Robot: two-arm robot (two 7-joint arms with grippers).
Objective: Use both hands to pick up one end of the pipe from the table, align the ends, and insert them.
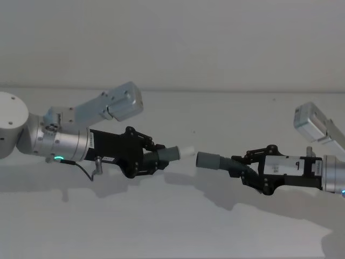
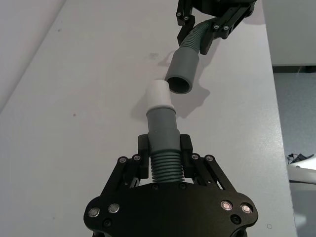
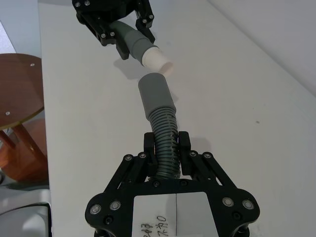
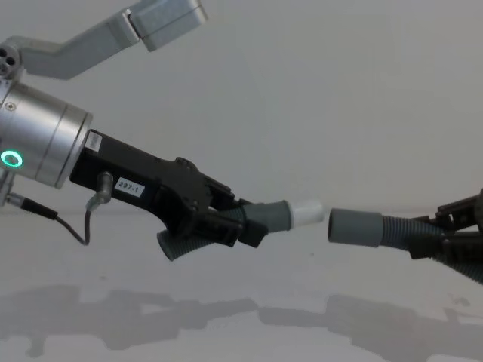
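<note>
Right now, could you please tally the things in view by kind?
Grippers: 2, left gripper and right gripper, each shut on a pipe piece.
Pipe pieces: 2, white-tipped piece and collar piece, ends apart.
Table: 1.
Total: 5.

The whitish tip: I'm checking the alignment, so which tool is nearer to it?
Left. The left tool holds the pipe piece that carries the whitish tip. The right tool holds the other piece, whose grey collar faces the tip across a gap.

The chest view's right edge cuts off the right claw (image 4: 453, 240); the left claw (image 4: 226, 219) covers the middle of its ribbed pipe piece (image 4: 275, 215).
</note>
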